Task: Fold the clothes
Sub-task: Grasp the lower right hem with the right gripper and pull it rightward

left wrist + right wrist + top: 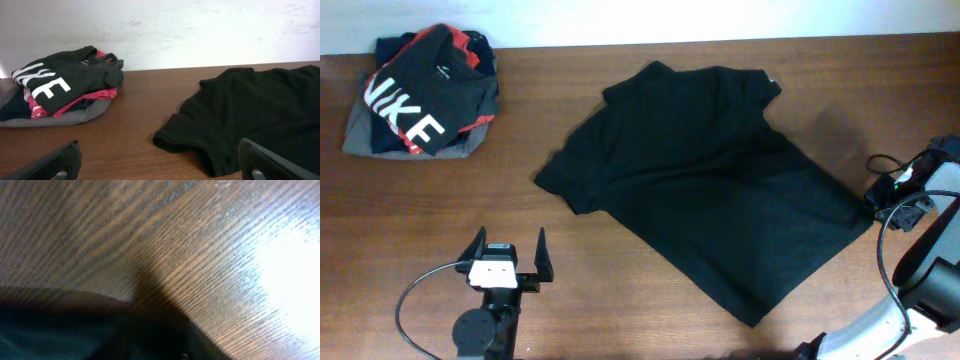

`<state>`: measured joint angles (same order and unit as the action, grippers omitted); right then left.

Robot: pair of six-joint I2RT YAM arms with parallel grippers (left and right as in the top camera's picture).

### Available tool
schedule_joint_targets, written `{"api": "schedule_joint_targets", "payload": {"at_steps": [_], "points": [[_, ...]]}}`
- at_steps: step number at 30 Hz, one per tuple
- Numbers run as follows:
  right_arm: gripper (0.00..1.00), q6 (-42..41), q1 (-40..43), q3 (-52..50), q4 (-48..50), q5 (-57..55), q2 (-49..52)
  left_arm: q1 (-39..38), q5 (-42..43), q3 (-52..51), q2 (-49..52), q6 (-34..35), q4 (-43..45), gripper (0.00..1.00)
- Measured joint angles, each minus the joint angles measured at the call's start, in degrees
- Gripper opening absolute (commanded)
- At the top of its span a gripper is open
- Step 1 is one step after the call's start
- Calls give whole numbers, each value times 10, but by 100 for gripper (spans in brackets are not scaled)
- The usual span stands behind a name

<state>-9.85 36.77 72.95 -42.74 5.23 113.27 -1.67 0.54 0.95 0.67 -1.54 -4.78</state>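
Note:
The black T-shirt [710, 180] lies spread and slanted across the middle of the wooden table [570, 250]; its collar points to the far edge. My left gripper [510, 240] stands open at the near edge, apart from the shirt; its fingers [60, 160] frame bare wood, with one sleeve [190, 142] just ahead. My right gripper [880, 200] is at the shirt's right hem corner. Its wrist view is blurred, with dark fabric [75, 325] filling the lower left over the wood, and its fingers are not distinguishable.
At the far left corner is a pile with a black-and-red NIKE garment [420, 90] on top of a grey folded one [360, 135]. A pale wall [160, 30] backs the table's far edge. Cables trail by both arm bases.

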Motion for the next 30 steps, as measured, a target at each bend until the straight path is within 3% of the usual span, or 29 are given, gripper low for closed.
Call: {"api": "schedule_joint_targets", "payload": {"at_steps": [3, 9, 18, 25, 27, 28, 29, 30], "points": [[4, -2, 0, 0, 10, 5, 2, 0, 0, 0, 0, 0, 0, 99], [4, -7, 0, -1, 61, 7, 4, 0, 0, 0, 0, 0, 0, 99], [4, -9, 0, 5, 214, 7, 12, 0, 0, 0, 0, 0, 0, 99], [5, -9, 0, 110, 206, 7, 17, 0, 0, 0, 0, 0, 0, 99], [17, -11, 0, 158, 176, 5, 17, 0, 0, 0, 0, 0, 0, 99], [39, -12, 0, 188, 154, 0, 17, 0, 0, 0, 0, 0, 0, 99], [77, -11, 0, 213, 135, -5, 17, 0, 0, 0, 0, 0, 0, 99], [99, -10, 0, 243, 113, -11, 17, 0, 0, 0, 0, 0, 0, 99]]}}
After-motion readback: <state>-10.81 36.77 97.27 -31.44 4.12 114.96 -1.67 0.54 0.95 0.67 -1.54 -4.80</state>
